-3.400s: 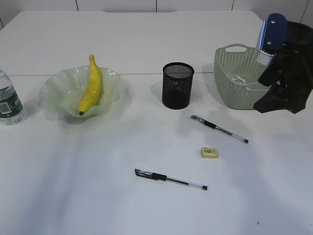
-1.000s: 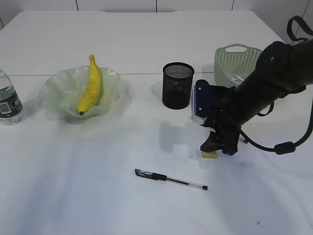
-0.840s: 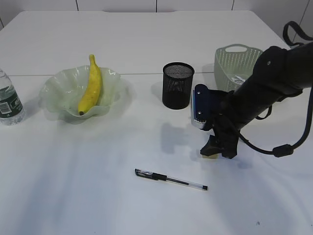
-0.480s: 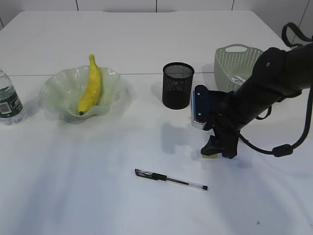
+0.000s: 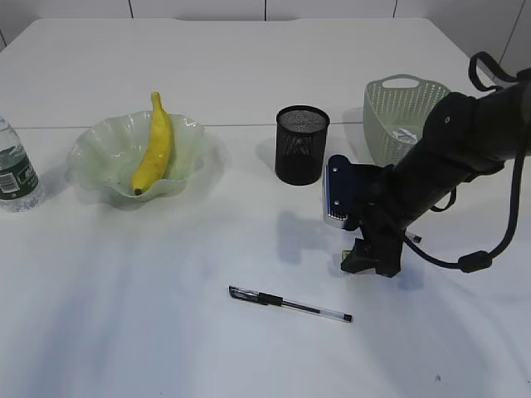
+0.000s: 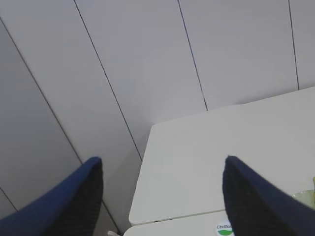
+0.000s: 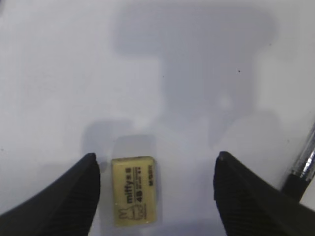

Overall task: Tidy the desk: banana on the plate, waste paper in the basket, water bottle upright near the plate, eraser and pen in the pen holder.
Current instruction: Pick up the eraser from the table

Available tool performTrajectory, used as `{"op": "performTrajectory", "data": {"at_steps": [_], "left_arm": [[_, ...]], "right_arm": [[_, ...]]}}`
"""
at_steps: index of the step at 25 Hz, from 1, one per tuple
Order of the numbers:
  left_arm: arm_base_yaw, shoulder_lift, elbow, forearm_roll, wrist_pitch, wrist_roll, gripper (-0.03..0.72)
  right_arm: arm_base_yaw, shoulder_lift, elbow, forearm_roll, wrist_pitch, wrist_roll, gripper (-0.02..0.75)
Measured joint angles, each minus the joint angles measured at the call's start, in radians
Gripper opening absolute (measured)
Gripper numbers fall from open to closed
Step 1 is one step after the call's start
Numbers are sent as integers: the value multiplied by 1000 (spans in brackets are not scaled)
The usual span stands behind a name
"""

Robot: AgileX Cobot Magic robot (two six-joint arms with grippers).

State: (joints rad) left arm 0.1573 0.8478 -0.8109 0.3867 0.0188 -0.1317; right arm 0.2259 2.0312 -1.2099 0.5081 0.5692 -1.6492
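**Eraser being straddled for a pick-up**

The eraser (image 7: 135,190) is lying flat on the worktop (image 5: 166,332), and it is being bracketed by the right gripper (image 7: 155,196), whose jaws are standing wide apart: the left finger is just beside the eraser, while the right finger is well clear of it. The eraser is therefore sitting off-centre in the gap, probably because the descent is not yet centred; nothing is being gripped. In the exterior view the eraser is almost wholly hidden under the gripper, so contact with the worktop cannot be judged.

A pen (image 7: 302,164) is lying just outside the right finger, and a second pen (image 5: 290,304) is lying nearer the front edge. The pen holder (image 5: 302,143) is standing close behind, a short carry away. Further out, the banana (image 5: 154,146) is resting on the plate (image 5: 95,153), the water bottle (image 5: 15,170) is standing upright beside it, and paper is visible in the basket (image 5: 390,124).

The left gripper (image 6: 162,196) is being held raised with its jaws wide, empty.
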Motion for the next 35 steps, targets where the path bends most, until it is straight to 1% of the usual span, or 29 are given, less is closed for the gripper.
{"op": "performTrajectory", "data": {"at_steps": [16, 22, 28, 31, 35], "left_arm": [[0, 0, 0, 0, 21, 0, 533], [0, 0, 0, 0, 40, 0, 527], [0, 0, 0, 0, 45, 0, 522], [0, 0, 0, 10, 45, 0, 521], [0, 0, 0, 26, 45, 0, 521]], "right_arm": [[2, 16, -1, 0, 10, -3, 533], [2, 18, -4, 3, 18, 1, 503], [2, 20, -7, 1, 27, 45, 499], [2, 20, -9, -25, 68, 59, 498], [2, 20, -12, -93, 124, 118, 498]]}}
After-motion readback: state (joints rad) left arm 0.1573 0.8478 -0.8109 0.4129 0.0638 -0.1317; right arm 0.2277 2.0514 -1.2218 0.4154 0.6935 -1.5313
